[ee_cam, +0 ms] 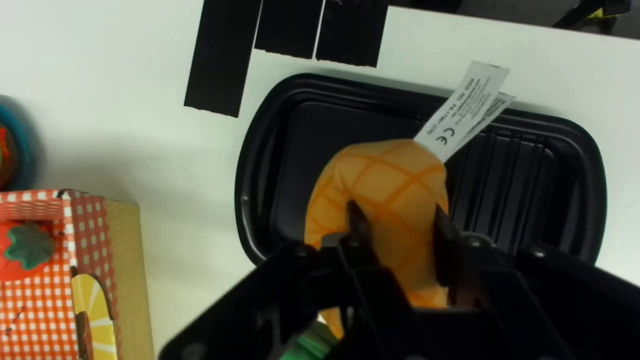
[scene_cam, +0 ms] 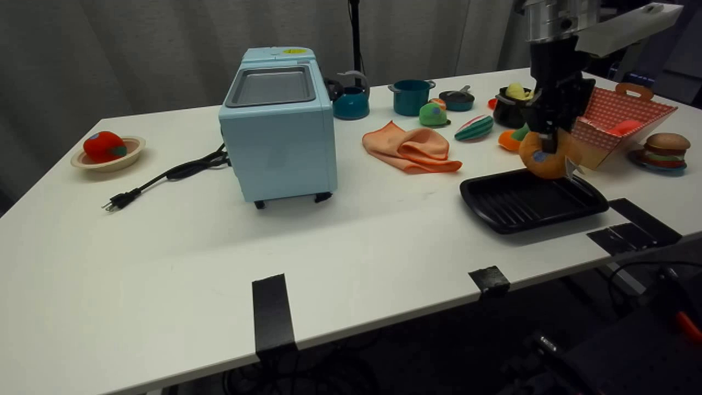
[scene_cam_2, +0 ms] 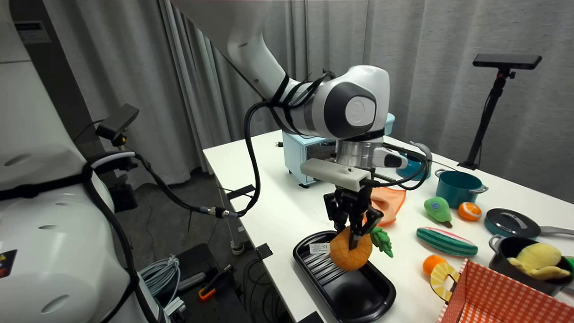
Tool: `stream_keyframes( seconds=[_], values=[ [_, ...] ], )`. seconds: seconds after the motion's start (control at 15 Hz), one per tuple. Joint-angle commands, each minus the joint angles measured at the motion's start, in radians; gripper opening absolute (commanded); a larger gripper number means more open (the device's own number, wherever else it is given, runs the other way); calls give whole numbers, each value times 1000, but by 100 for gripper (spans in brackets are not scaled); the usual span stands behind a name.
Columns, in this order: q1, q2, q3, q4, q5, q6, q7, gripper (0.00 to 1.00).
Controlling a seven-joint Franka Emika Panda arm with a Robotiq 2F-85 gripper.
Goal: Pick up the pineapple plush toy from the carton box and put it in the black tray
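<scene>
Holding pineapple plush [scene_cam_2: 346, 259] above black tray [scene_cam_2: 358, 294], pincer [ee_cam: 397, 215] seemingly clears rim [ee_cam: 598, 192].

The pineapple's [ee_cam: 392, 205] tag [ee_cam: 462, 107] reads "REG NO" and "CE".

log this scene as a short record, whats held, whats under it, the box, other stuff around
held: pineapple plush toy
jaws: closed on the toy, not yet released
underneath: black tray; whether touching is unclear
box: carton box, open-topped, red toy inside
beside box: burger toy on blue plate
elsewhere: orange cloth, light-blue appliance, teal pot
</scene>
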Motion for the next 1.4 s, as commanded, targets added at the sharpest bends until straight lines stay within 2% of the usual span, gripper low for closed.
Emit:
stream_keyframes(
  seconds=[0.0, 0.27, 0.33, 0.8, 1.33],
  values=[
    [7, -33, -4, -19, -47, 6, 6, 63],
    [4, -69, -7, -30, -83, 56, 11, 94],
    [2, -84, -8, -32, -83, 64, 5, 99],
    [-31, -158, -39, 13, -69, 153, 17, 100],
    [-92, -162, -118, 148, 36, 217, 28, 100]
  ],
)
